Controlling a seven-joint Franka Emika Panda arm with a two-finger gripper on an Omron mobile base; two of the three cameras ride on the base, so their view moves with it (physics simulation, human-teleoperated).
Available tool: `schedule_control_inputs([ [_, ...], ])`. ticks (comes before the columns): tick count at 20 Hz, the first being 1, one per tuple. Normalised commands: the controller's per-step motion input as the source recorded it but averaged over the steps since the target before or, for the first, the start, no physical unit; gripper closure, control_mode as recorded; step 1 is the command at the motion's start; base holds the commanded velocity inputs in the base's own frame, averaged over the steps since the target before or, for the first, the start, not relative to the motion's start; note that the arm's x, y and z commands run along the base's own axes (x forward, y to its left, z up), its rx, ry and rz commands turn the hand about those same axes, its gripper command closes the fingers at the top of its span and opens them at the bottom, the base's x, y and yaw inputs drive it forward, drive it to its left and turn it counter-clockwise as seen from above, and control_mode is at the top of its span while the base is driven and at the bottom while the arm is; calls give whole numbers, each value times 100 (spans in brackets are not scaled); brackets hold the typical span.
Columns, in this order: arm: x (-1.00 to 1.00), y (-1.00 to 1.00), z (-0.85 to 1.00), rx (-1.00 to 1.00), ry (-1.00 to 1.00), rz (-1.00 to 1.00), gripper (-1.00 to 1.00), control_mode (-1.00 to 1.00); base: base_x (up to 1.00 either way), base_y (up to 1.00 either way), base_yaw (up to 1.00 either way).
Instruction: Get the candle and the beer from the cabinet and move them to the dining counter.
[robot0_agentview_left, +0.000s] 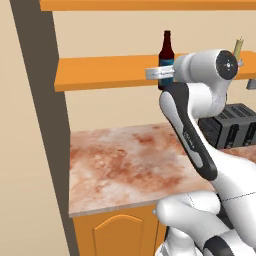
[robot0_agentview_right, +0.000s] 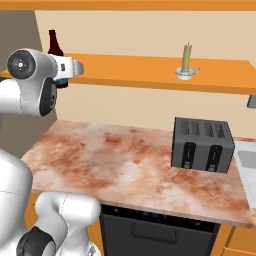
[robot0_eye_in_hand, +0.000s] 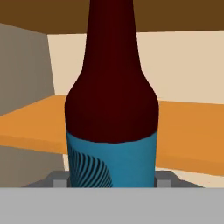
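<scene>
The beer (robot0_agentview_left: 166, 47) (robot0_agentview_right: 53, 45), a dark brown bottle with a blue label, is held upright in the air just in front of the cabinet's lower orange shelf (robot0_agentview_left: 100, 72) (robot0_agentview_right: 140, 70). My gripper (robot0_agentview_left: 162, 73) (robot0_agentview_right: 61, 79) reaches in level at label height. In the hand view the beer (robot0_eye_in_hand: 112, 109) sits dead centre, and my gripper (robot0_eye_in_hand: 112, 179) has a finger pressed against each side of the label. The candle (robot0_agentview_right: 186, 56) (robot0_agentview_left: 238, 47) stands on its whitish dish further right on that shelf. The dining counter is out of view.
A marble worktop (robot0_agentview_left: 125, 160) (robot0_agentview_right: 115, 160) runs under the shelves, with a dark toaster (robot0_agentview_right: 202, 144) (robot0_agentview_left: 232, 125) on its right part. A second shelf board (robot0_agentview_left: 145, 5) sits just above the bottle's top. A grey wall edge (robot0_agentview_left: 40, 100) bounds the left side.
</scene>
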Motion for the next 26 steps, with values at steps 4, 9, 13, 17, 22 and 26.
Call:
schedule_control_inputs([
  [4, -61, -28, -19, 0, 1, -2, 100, -100, 0, 0, 0],
  [9, -58, -25, -29, 0, 0, -5, 100, -100, 0, 0, 0],
  [13, -48, -15, -32, 0, 0, -6, 100, -100, 0, 0, 0],
  [17, -30, -12, -34, 0, 0, -5, 100, -100, 0, 0, 0],
  [22, -18, -9, -32, 0, 1, -4, 100, -100, 0, 0, 0],
  [26, -5, -1, -25, 0, 0, -2, 100, -100, 0, 0, 0],
])
